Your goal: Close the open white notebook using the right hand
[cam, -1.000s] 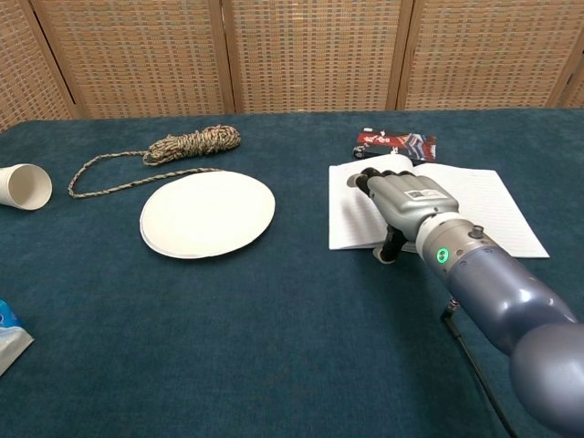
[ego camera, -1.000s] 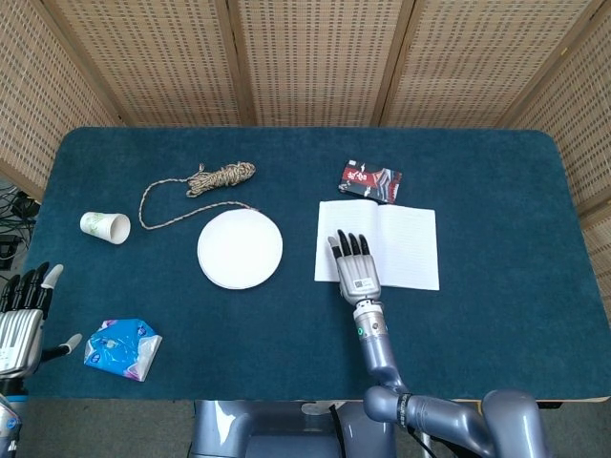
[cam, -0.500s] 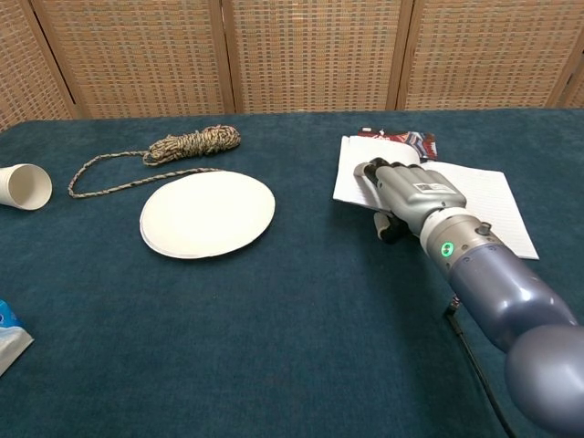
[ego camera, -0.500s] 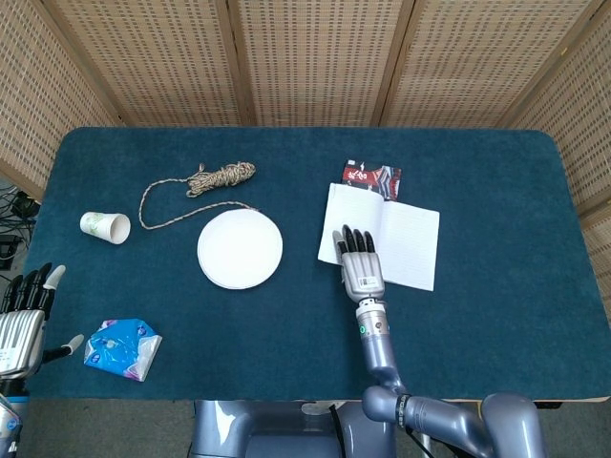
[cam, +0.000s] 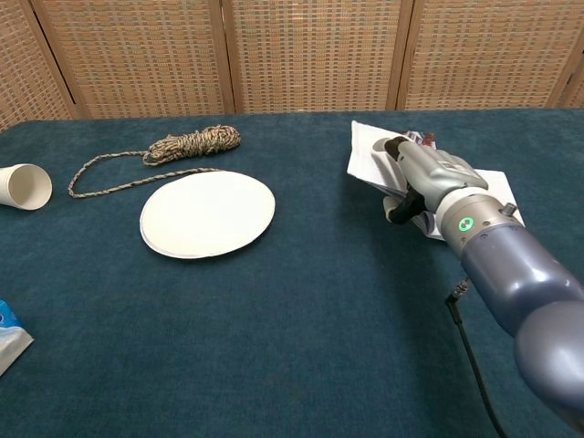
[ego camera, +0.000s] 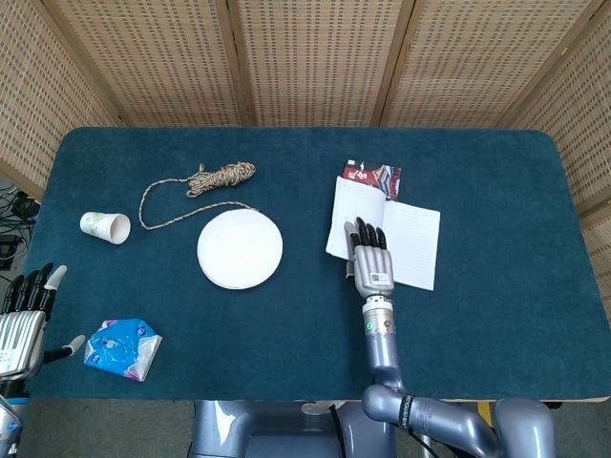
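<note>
left page lifting, notebook half way to shut

the right hand has slid rightward across the white notebook over the last second, and the left page, which lay flat a second ago, now stands tilted up ahead and to the left of the fingers. in the chest view the fingers lie against that raised page with the thumb tucked below; whether the page is pinched or only pushed from underneath cannot be told. the right page lies flat on the tabletop just right of the hand. the notebook has also skewed a little, its far edge now overlapping the red packet beyond the fingertips.

judging from this, the fold is under way but not past upright, so the page could fall back open if the push stops. the next move likely calls for carrying the page on to the right and pressing it down.

well off to the left, the left hand hangs at the tabletop's edge, fingers apart and holding nothing, near a blue packet.
</note>
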Motion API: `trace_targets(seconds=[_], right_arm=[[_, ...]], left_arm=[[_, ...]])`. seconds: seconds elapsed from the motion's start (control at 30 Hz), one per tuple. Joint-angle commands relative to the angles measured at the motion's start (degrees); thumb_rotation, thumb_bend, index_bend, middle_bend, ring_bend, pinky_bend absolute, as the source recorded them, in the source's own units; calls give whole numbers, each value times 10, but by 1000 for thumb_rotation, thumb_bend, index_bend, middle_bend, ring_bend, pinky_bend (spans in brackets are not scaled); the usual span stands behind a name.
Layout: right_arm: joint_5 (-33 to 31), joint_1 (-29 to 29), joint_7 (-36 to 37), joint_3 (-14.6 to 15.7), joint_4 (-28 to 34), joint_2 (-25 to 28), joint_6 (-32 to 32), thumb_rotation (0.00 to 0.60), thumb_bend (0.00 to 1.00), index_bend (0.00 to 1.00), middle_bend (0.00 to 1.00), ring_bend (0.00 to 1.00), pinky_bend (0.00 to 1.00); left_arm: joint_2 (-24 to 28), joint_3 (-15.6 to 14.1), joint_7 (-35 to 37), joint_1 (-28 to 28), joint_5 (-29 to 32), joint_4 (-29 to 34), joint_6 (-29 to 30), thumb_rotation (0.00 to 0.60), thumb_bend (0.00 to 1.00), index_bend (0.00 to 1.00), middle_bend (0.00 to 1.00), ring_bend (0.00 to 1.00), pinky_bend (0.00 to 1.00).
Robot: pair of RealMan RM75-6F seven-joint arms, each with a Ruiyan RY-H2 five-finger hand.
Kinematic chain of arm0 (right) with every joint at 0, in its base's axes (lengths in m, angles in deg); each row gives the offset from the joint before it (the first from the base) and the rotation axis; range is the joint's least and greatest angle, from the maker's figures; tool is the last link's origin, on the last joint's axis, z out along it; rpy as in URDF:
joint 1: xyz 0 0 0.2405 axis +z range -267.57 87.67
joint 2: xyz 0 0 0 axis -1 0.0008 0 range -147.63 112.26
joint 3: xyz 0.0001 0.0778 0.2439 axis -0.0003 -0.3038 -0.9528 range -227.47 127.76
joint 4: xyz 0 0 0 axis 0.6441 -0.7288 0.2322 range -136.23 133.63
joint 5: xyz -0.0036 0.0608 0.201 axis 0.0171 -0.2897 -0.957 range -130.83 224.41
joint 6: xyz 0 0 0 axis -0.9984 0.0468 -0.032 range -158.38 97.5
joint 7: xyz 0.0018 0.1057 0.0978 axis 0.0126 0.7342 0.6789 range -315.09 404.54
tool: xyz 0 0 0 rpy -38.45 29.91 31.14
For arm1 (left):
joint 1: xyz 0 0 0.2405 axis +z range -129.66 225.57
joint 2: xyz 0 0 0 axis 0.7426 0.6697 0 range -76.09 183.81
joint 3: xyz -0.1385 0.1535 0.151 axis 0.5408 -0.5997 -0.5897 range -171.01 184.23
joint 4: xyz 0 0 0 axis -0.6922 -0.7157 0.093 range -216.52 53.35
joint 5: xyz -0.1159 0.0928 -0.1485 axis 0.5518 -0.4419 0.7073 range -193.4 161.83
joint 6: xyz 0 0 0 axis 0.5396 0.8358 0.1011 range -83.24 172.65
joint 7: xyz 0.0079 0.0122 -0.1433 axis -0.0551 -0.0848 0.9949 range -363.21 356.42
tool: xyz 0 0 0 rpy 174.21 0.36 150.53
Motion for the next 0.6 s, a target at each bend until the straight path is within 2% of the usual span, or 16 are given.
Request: trace_targets(seconds=[0.03, 0.6], right_arm=[[0, -3, -1, -2, 8, 4, 5, 600, 659, 0, 0, 0, 0], [2, -29, 20, -7, 57, 19, 43, 600, 644, 0, 0, 0, 0]], left_arm=[[0, 0, 0, 0, -1, 1, 1, 600, 100, 0, 0, 0, 0], [0, -3, -1, 3, -12, 5, 8, 600, 100, 0, 0, 0, 0]])
